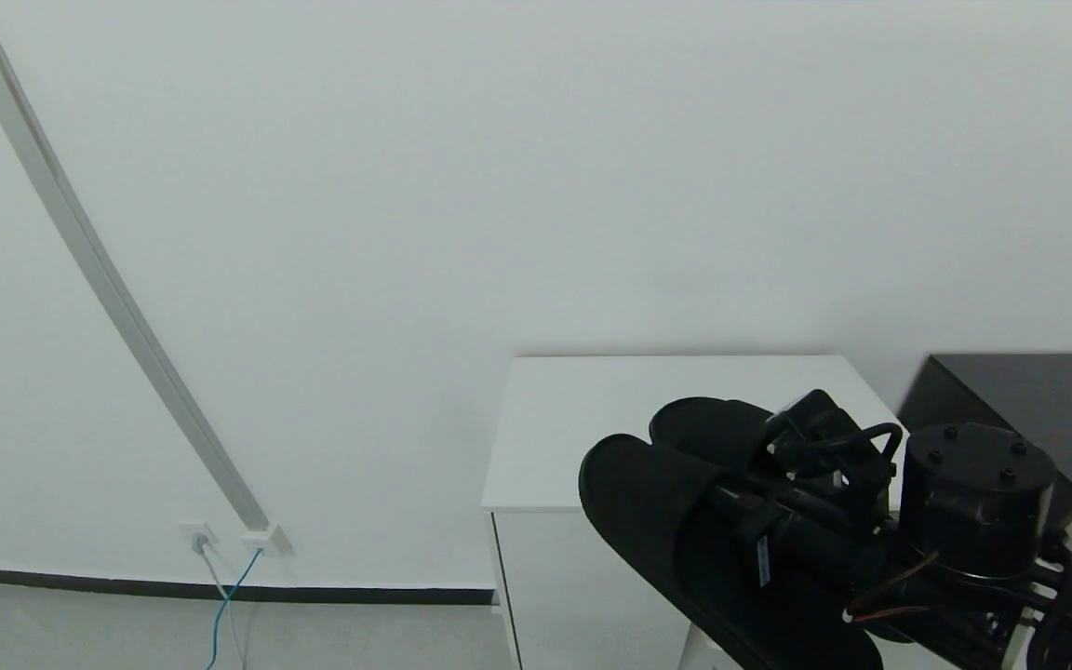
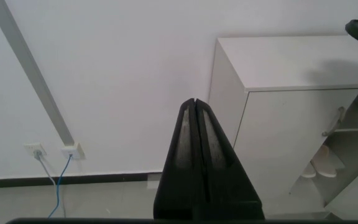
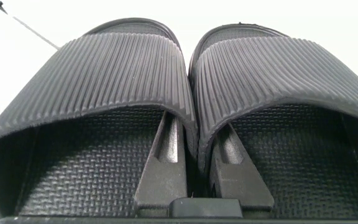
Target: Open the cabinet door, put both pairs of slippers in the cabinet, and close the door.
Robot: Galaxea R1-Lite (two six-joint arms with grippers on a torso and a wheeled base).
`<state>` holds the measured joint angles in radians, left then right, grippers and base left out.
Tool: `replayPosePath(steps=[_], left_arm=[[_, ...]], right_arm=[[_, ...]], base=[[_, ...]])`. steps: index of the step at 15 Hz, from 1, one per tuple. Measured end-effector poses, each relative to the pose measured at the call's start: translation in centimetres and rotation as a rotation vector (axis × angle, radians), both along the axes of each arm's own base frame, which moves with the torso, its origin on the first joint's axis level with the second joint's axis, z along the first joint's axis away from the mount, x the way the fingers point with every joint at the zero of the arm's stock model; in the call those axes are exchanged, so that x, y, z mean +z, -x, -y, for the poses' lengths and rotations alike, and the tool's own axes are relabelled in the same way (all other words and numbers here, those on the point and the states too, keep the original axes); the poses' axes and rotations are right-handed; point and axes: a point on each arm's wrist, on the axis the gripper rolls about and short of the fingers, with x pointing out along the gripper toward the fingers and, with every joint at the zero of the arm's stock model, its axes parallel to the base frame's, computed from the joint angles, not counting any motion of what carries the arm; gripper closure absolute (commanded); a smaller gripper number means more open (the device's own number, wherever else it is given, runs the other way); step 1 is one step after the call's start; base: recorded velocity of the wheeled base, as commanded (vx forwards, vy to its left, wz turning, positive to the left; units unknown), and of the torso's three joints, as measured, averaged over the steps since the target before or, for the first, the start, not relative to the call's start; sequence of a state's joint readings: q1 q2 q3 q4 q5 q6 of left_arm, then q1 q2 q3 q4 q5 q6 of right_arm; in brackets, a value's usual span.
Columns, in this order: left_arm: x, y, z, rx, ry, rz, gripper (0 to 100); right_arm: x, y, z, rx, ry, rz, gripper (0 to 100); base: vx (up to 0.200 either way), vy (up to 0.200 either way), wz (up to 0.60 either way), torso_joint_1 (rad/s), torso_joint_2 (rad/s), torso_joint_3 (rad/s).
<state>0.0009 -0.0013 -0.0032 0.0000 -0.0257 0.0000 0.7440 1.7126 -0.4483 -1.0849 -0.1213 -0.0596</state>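
The right gripper is clamping both black ribbed rubber slippers above the white cabinet's front edge, toes pointing wallward.

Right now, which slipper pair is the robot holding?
The black pair, pinched by the right gripper; the pale pair lies inside the cabinet.

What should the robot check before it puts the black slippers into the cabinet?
1. Grip: the right gripper holds the black slippers, one finger inside each: ok.
2. Spare hand: the left gripper is shut and empty: ok.
3. Is the cabinet open? A shelf inside shows: ok.
4. Room inside: a white pair already lies there: cannot tell.
5. Aim: the black slippers are up at cabinet-top height, not at the opening: not ok.
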Motion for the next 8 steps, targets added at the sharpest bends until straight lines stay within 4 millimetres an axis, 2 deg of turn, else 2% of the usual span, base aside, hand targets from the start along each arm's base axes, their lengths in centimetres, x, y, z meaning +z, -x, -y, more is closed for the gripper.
replayPosePath(steps=[2,8], left_arm=[[0.00,0.00,0.00,0.001,0.000,0.000,100],[0.00,0.00,0.00,0.001,0.000,0.000,100]], right_arm=[[-0.09,0.05,-0.01,0.002,0.001,-0.003,100],[-0.30,0.15,0.14,-0.003,0.001,-0.015,100]], base=[[-0.200,0.000,0.00,-0.015,0.00,0.005],[0.000,0.000,0.00,0.000,0.00,0.000]])
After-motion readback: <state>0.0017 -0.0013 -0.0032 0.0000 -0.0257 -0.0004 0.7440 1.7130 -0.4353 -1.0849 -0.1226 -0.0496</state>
